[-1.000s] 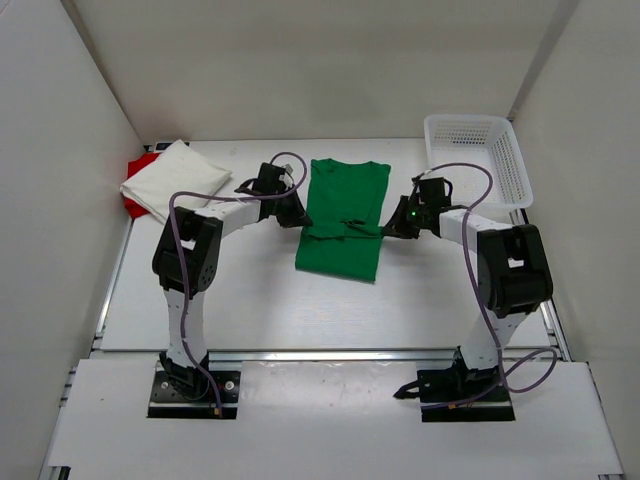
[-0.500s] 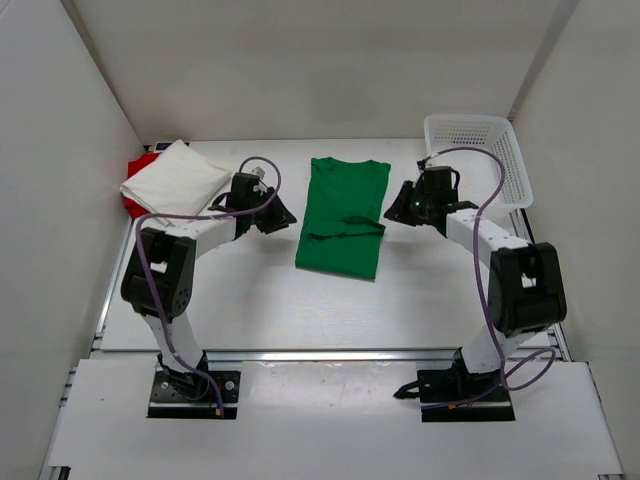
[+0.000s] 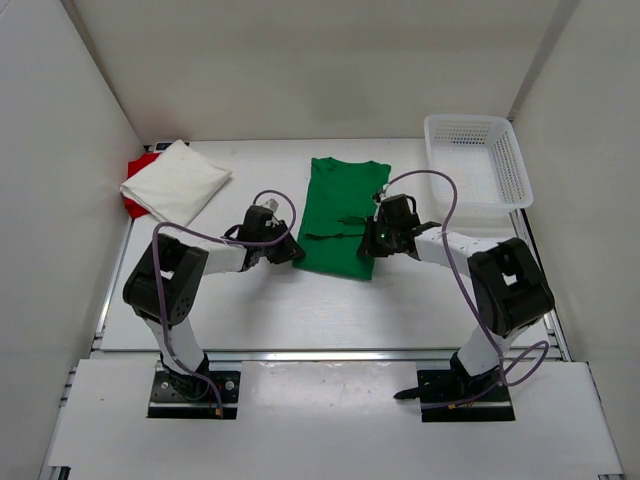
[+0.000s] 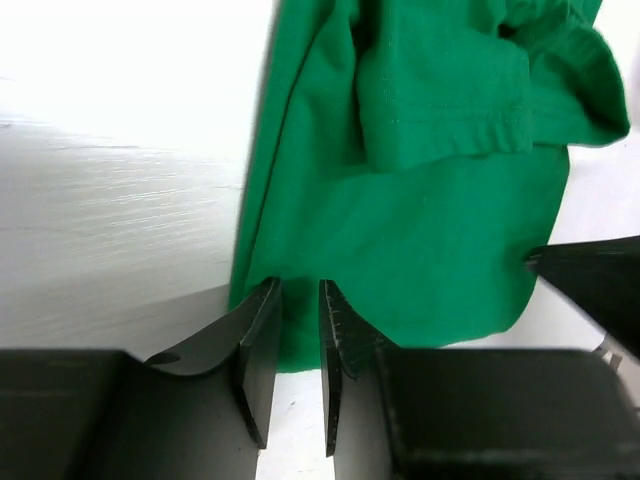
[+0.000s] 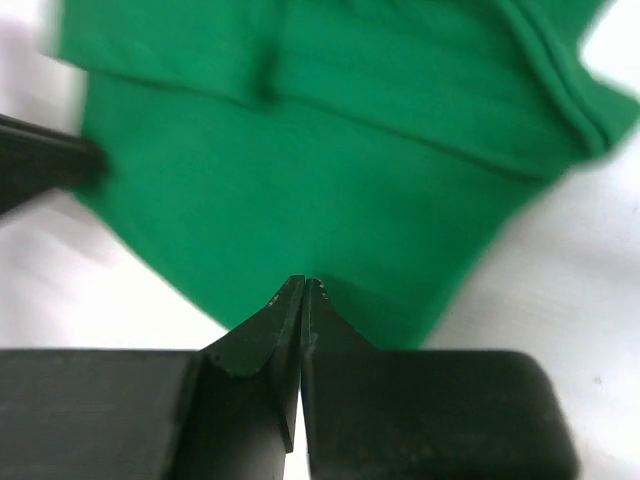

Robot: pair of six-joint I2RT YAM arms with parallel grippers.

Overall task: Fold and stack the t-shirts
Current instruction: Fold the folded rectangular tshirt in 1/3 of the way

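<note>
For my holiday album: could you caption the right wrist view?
Right end effector closed and empty over the lower part of the green t-shirt.

The white desk (image 3: pixel 300 310) carries a green t-shirt (image 3: pixel 340 215) folded into a long strip at its middle, a folded white t-shirt (image 3: pixel 175 180) lying over a red t-shirt (image 3: pixel 138 168) at its far left corner, and a white mesh basket (image 3: pixel 478 125) at its far right corner.
</note>
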